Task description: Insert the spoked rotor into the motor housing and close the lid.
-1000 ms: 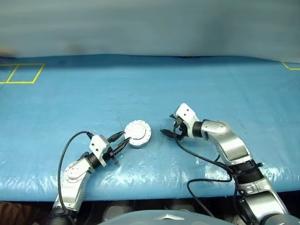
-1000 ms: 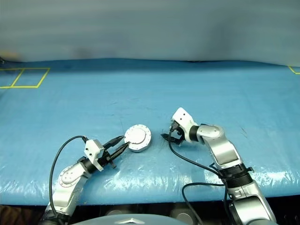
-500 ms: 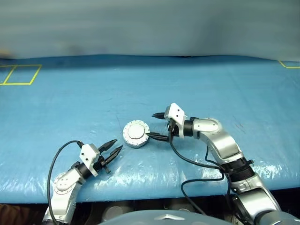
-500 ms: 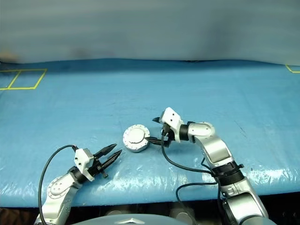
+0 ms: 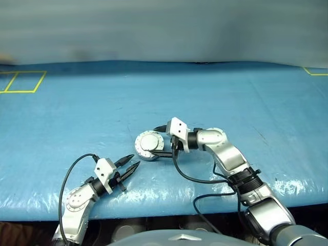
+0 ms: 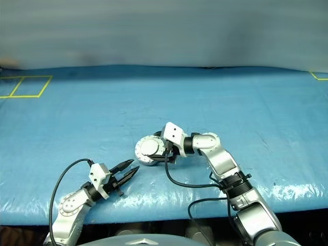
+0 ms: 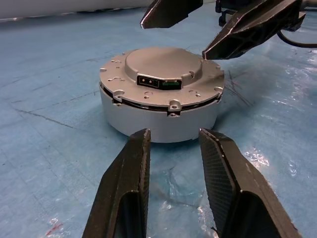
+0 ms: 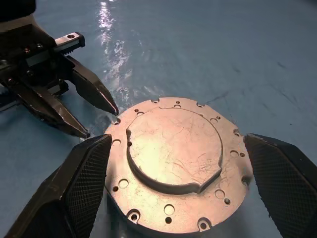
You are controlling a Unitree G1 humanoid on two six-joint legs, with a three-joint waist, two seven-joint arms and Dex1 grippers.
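The motor housing point(image 5: 148, 152) is a round grey metal cup on the blue table, with the lid point(image 5: 149, 142) lying flat and shut on top of it. The spoked rotor is hidden. My right gripper point(image 5: 155, 142) reaches in from the right and is open, with one black finger on each side of the housing; I cannot tell whether they touch it. In the right wrist view its fingers point(image 8: 74, 188) flank the lid point(image 8: 173, 148). My left gripper point(image 5: 134, 160) is partly open and holds nothing, a short way in front and to the left of the housing point(image 7: 161, 119).
The blue plastic sheet point(image 5: 230, 97) covers the whole table. Yellow tape squares point(image 5: 23, 81) mark its far left corner and a yellow tape line point(image 5: 315, 72) its far right. A black cable point(image 5: 205, 182) loops under the right arm near the table's front edge.
My right gripper has swung left from beside the housing and now straddles it. My left gripper has drawn back from the housing's rim toward the table's near edge.
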